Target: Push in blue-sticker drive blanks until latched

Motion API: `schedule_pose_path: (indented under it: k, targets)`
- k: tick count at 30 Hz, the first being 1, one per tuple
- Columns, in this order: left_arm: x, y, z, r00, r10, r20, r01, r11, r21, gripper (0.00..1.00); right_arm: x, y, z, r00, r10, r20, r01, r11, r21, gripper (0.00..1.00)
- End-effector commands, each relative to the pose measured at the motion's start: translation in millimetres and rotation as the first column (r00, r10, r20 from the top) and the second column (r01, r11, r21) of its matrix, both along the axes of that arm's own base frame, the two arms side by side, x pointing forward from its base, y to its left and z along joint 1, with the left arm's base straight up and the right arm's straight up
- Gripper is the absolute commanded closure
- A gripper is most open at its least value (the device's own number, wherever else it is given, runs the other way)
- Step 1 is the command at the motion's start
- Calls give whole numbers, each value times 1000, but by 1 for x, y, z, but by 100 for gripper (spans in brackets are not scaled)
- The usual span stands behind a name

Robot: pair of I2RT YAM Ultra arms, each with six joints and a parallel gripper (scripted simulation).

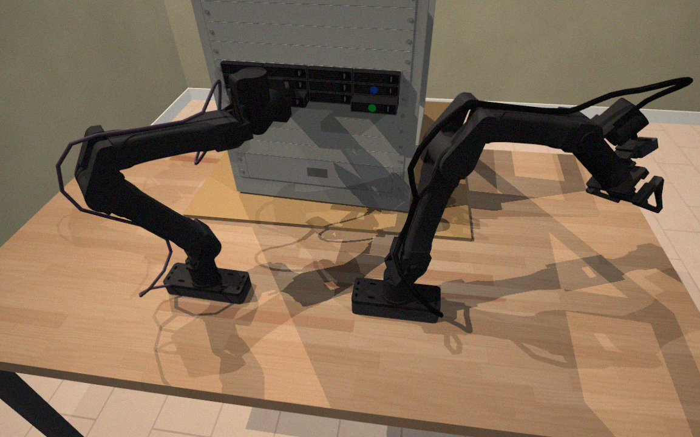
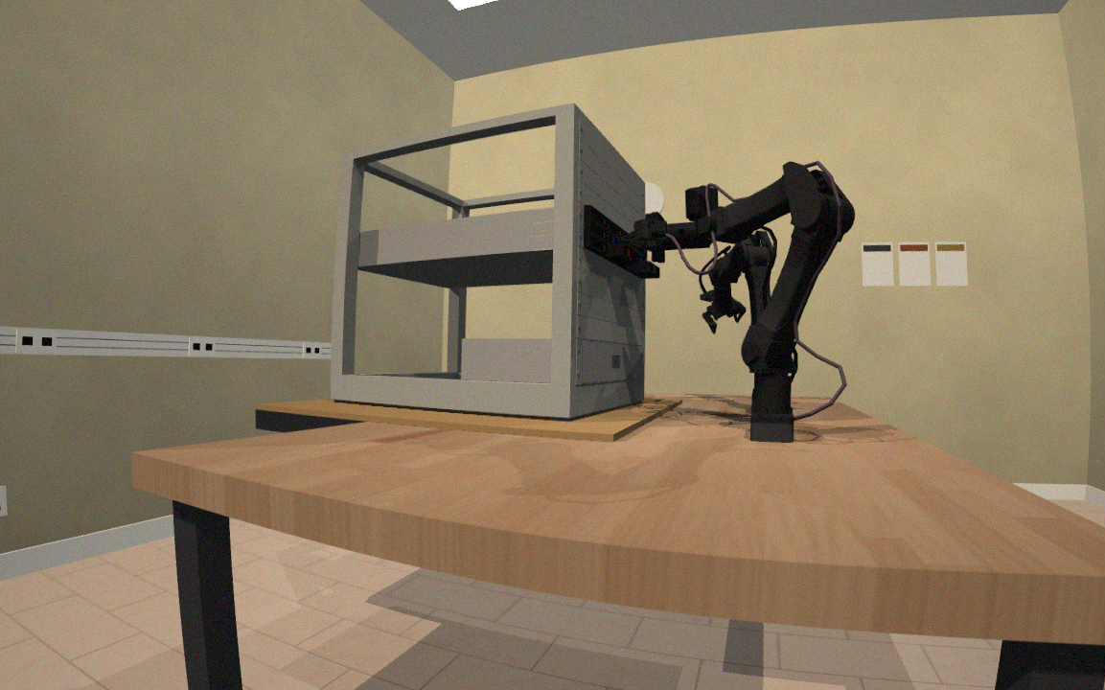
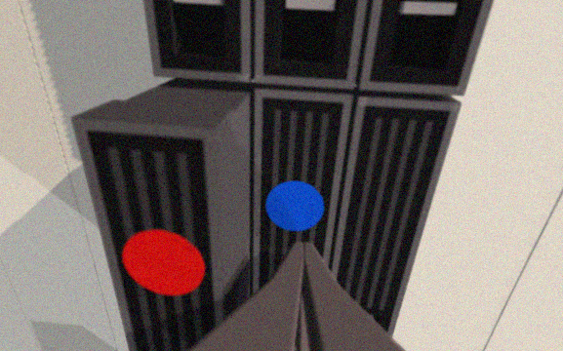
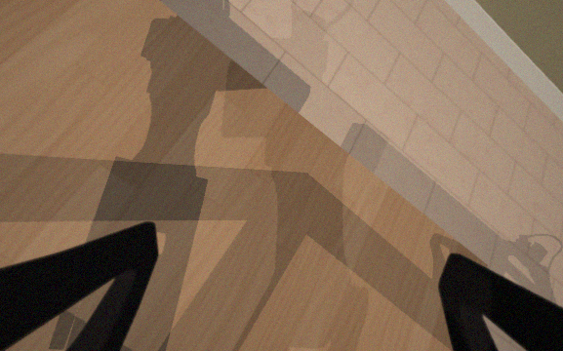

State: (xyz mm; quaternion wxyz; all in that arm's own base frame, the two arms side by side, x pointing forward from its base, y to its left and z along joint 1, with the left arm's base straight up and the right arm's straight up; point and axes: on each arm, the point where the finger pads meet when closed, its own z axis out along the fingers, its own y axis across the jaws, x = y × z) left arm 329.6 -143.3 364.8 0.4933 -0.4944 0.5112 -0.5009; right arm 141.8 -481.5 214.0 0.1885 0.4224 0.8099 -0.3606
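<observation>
The blue-stickered drive blank in the left wrist view has a dark ribbed face in a grey frame, its round sticker just beyond the tips of the left fingers. These are closed with nothing between them; whether they touch the blank, I cannot tell. Relative to the rack, this blank is in its front, in the dark drive bank. Beside it, a red-stickered blank juts out from the rack, and a plain blank sits on its other side.

The top view shows another blue-stickered blank in the rack's front, just above a green-stickered blank; neither appears in the left wrist view. Only the exterior view shows the rack's open side, with bare posts and a shelf-like box inside.

The right fingers are open, well apart from the rack, over the edge of the table. The rack is matte grey and boxy, standing upright on a thin tan board; the table is striped wood grain, the floor pale tile.
</observation>
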Motion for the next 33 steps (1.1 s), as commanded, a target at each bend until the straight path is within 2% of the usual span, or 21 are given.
schedule_pose_path:
  k: [1,12,20,26,27,33]
  targets:
    - [-19,4,5,1000,1,9,-1,1000,-6,100,0,-1,10,1000,-1,10,1,1000,-25,0]
    - [-82,7,9,1000,1,15,-1,1000,-15,100,0,-1,10,1000,-1,10,1,1000,-25,0]
    - [-100,8,12,1000,1,17,-1,1000,-24,100,0,-1,10,1000,-1,10,1,1000,-25,0]
    - [-104,8,8,1000,1,14,-1,1000,-14,100,0,-1,10,1000,-1,10,1,1000,-25,0]
    - [-104,8,8,1000,1,14,-1,1000,-14,0,0,-1,10,1000,-1,10,1,1000,-25,0]
    - [-103,9,8,1000,6,13,-6,1000,-14,0,0,-1,10,1000,-1,10,1,1000,-25,0]
